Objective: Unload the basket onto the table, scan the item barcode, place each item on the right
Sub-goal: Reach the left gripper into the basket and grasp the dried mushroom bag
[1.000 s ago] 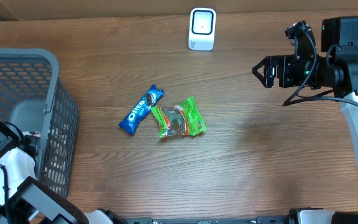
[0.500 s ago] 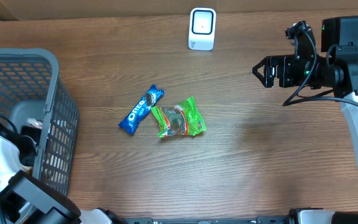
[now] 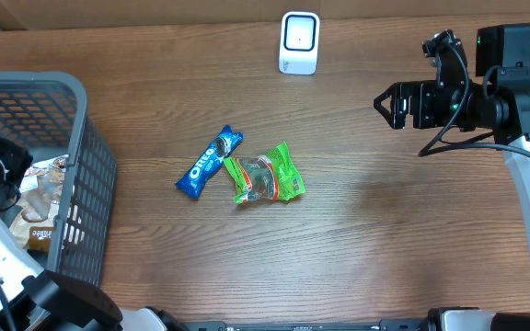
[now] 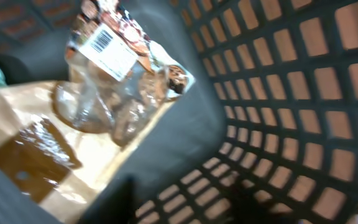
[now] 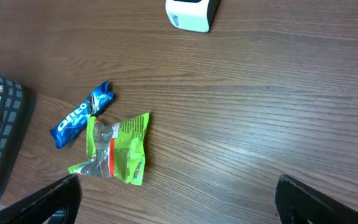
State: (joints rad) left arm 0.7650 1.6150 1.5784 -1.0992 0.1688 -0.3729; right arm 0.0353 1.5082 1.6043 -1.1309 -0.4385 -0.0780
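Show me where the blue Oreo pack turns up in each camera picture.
Overhead: the Oreo pack lies on the table, left of centre.
Left wrist: not in it; only the inside of the basket shows.
Right wrist: at the left, above the middle.
Shared landmark: the green pack right beside it, seen in the overhead and right wrist views.

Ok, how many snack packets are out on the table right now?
2: the blue Oreo pack mid-table, and the green packet just right of it. More packets lie in the basket, partly hidden.

Mock shop checkout, wooden table (image 3: 385, 239), white barcode scanner (image 3: 299, 42), grey basket (image 3: 92, 188), Oreo pack (image 3: 209, 162)
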